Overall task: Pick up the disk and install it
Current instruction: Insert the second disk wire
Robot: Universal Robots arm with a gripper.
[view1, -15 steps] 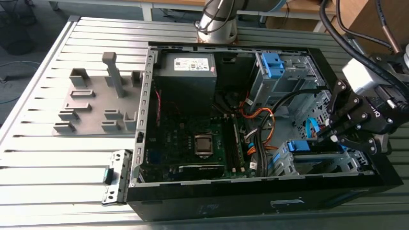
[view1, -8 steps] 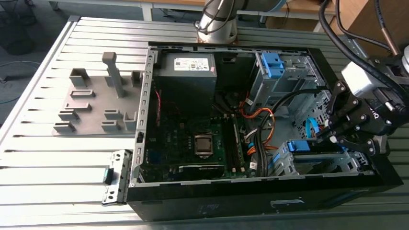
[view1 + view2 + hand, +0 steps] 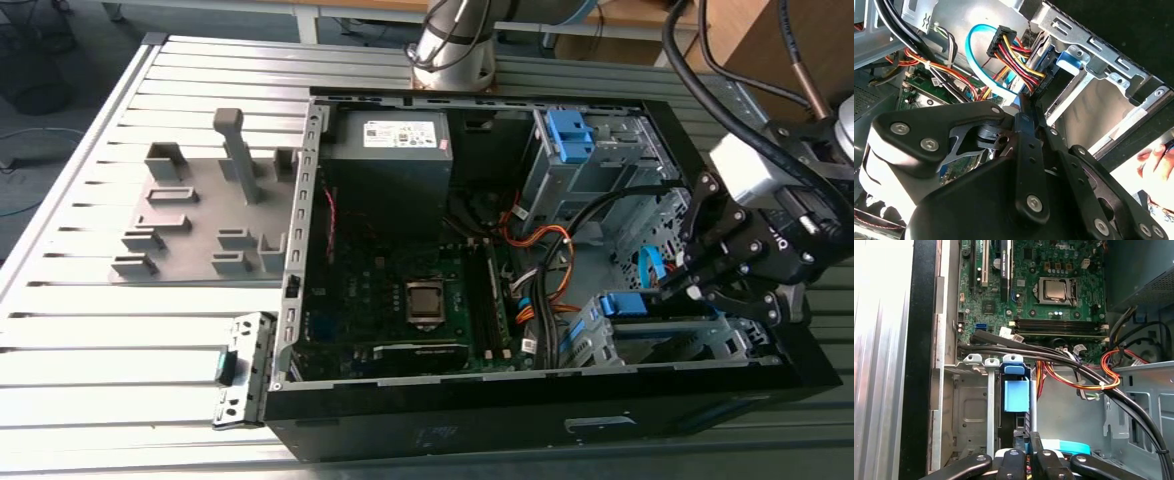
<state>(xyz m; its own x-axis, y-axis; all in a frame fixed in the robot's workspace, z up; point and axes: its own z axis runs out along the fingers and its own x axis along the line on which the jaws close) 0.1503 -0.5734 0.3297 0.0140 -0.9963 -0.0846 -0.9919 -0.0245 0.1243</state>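
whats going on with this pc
The robot's gripper is down inside an open PC case, at the drive cage in one corner. The blue-framed disk stands in that cage just ahead of the gripper. Whether it is fully seated cannot be told.

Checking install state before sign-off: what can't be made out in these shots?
Disk, first wrist view: drive cage hides its body; seating unclear.
Disk's near end, first wrist view: pincer covers it.
Hand, second wrist view: cut off by picture edge.

Smooth blue plastic caddy (image 3: 1016,392), bare-metal cage (image 3: 971,410).
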